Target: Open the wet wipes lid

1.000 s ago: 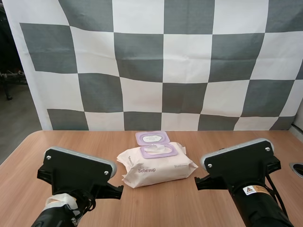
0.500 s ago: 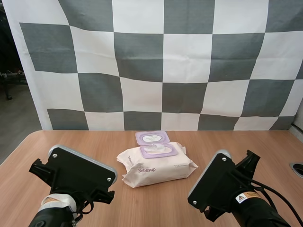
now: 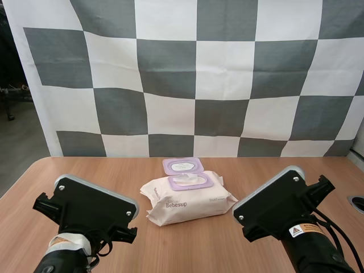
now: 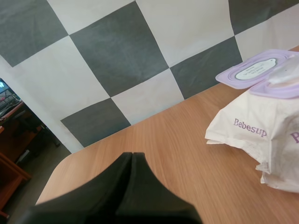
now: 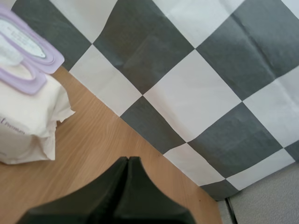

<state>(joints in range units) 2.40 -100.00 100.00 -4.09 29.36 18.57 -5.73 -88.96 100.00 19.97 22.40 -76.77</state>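
Observation:
The wet wipes pack (image 3: 187,200), cream with "Bebesup" printed on it, lies at the middle of the wooden table (image 3: 114,170). Its purple lid (image 3: 183,165) is flipped back flat behind the purple opening frame (image 3: 190,181), where a white wipe shows. My left gripper (image 4: 132,156) is shut on nothing, a dark wedge well to the left of the pack (image 4: 266,140) and lid (image 4: 254,71). My right gripper (image 5: 128,161) is also shut on nothing, off to the right of the pack (image 5: 23,121) and lid (image 5: 28,44). Neither touches the pack.
My left arm (image 3: 88,210) and right arm (image 3: 281,205) sit low at the near edge, one on each side of the pack. A dark round hole (image 3: 357,203) is set in the table at its right edge. Bare wood surrounds the pack.
The right arm rolled steeply sideways, then partly back, and now sits tilted. The left arm tilted slightly and shifted a little. The pack and its lid have not moved.

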